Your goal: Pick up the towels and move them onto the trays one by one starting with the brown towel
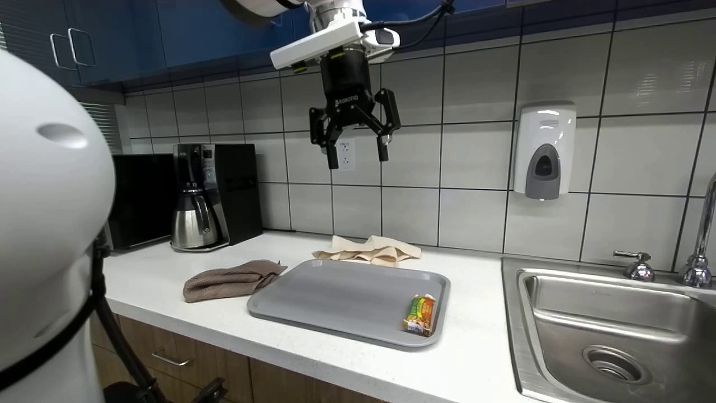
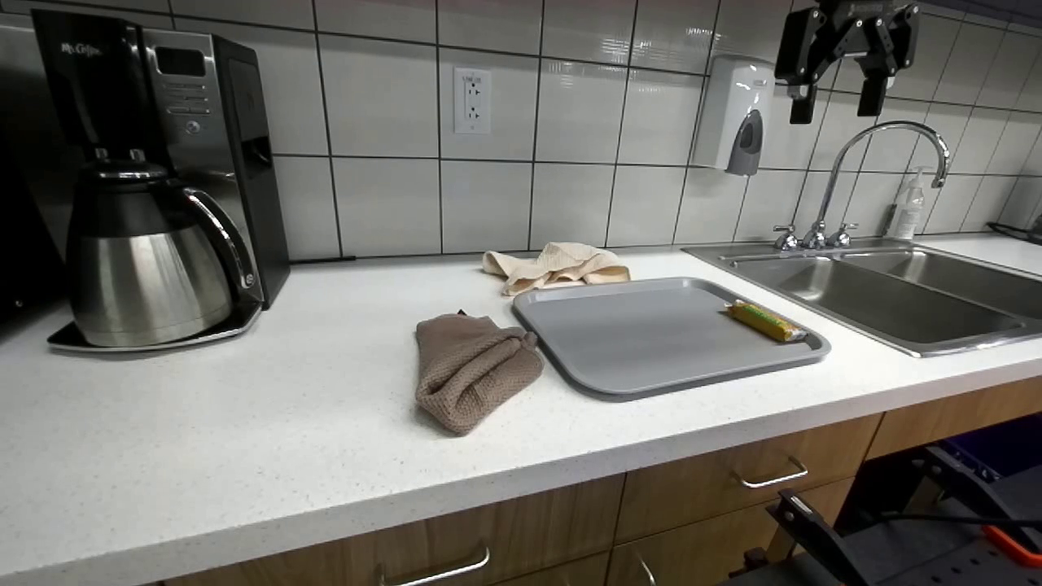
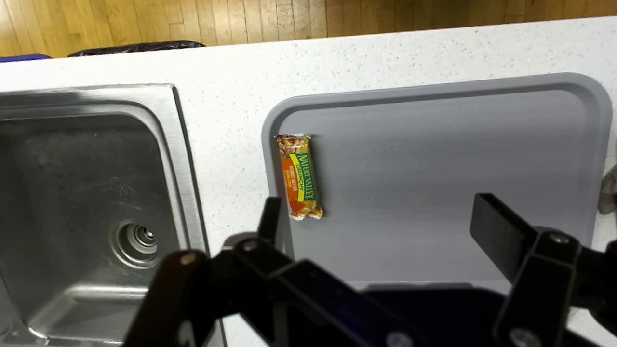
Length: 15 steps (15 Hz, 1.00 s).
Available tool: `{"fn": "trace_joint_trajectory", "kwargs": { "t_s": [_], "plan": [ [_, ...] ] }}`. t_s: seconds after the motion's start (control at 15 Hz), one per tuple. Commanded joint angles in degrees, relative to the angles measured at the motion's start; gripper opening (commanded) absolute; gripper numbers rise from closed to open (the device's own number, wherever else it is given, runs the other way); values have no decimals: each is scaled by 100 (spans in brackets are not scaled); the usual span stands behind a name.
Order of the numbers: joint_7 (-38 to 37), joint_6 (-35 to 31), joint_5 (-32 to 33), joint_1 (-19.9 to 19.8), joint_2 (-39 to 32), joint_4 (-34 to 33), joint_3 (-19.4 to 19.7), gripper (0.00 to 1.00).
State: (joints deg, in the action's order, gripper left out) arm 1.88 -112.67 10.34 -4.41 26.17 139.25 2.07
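Observation:
A folded brown towel (image 1: 229,281) lies on the counter beside the tray; it also shows in an exterior view (image 2: 476,370), and a sliver of it at the right edge of the wrist view (image 3: 608,190). A crumpled cream towel (image 1: 372,250) (image 2: 562,264) lies behind the tray near the wall, out of the wrist view. The grey tray (image 1: 335,296) (image 2: 643,334) (image 3: 434,168) lies flat and holds a wrapped granola bar (image 1: 419,315) (image 2: 765,321) (image 3: 300,178) near its sink-side edge. My gripper (image 1: 358,159) (image 2: 837,111) (image 3: 378,209) is open and empty, high above the tray.
A metal sink (image 1: 512,313) (image 2: 920,346) (image 3: 181,159) with a faucet (image 2: 830,183) lies beside the tray. A coffee maker (image 1: 238,190) (image 2: 244,155) with a steel carafe (image 1: 193,221) stands at the other end. A soap dispenser (image 1: 545,148) (image 2: 737,114) hangs on the tiled wall.

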Motion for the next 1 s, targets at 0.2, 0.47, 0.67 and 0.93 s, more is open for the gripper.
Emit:
{"fn": "trace_joint_trajectory", "kwargs": {
  "t_s": [0.2, 0.47, 0.67, 0.93],
  "plan": [
    [18, 15, 18, 47, -23, 46, 4, 100],
    [49, 16, -29, 152, -46, 143, -35, 100],
    [-9, -4, -95, 278, -107, 178, -93, 100],
    [-154, -47, -205, 411, -224, 203, -189, 100]
  ]
}}
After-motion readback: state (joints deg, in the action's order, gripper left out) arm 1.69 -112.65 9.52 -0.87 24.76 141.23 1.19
